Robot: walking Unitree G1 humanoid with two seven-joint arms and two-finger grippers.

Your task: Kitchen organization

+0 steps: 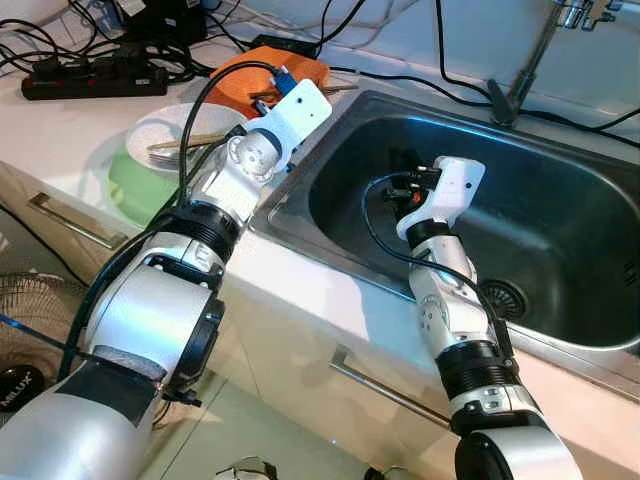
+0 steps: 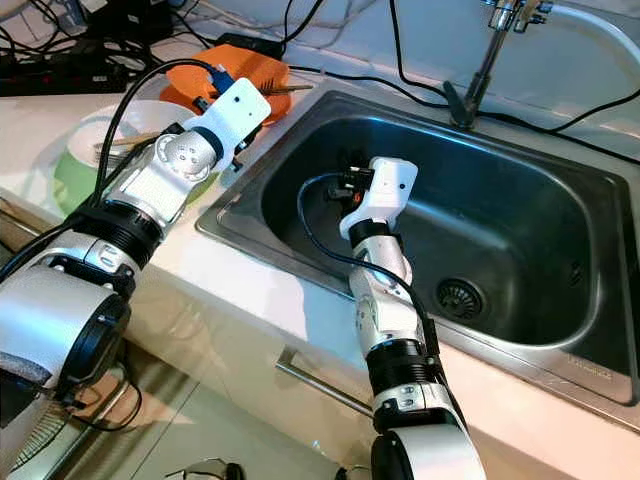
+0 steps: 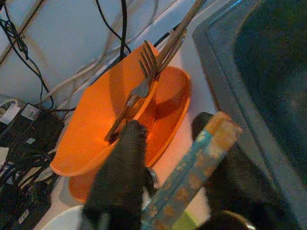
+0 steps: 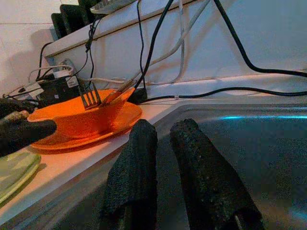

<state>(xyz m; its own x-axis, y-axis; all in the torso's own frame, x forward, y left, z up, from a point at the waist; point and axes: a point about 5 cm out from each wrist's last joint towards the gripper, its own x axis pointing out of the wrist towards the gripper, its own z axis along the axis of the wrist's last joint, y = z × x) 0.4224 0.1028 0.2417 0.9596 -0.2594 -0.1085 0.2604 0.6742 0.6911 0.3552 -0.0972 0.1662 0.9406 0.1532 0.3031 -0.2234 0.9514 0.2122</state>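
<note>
My left gripper [image 3: 172,182] hovers over the counter just in front of an orange bowl [image 3: 105,115] that sits on an orange plate [image 3: 175,108]. It is shut on a utensil handle [image 3: 201,153] patterned in blue and tan. A fork [image 3: 144,81] and other metal utensils lean in the bowl, tines up. My right gripper [image 4: 163,139] is over the steel sink [image 1: 560,250] near its left wall. Its fingers [image 4: 134,163] stand almost together with nothing between them.
A white plate [image 1: 170,125] with utensils on it rests on a green plate [image 1: 135,190] at the counter's left. A power strip [image 1: 95,80] and cables lie at the back. The faucet [image 1: 525,70] rises behind the sink; the drain [image 1: 505,297] lies right of my arm.
</note>
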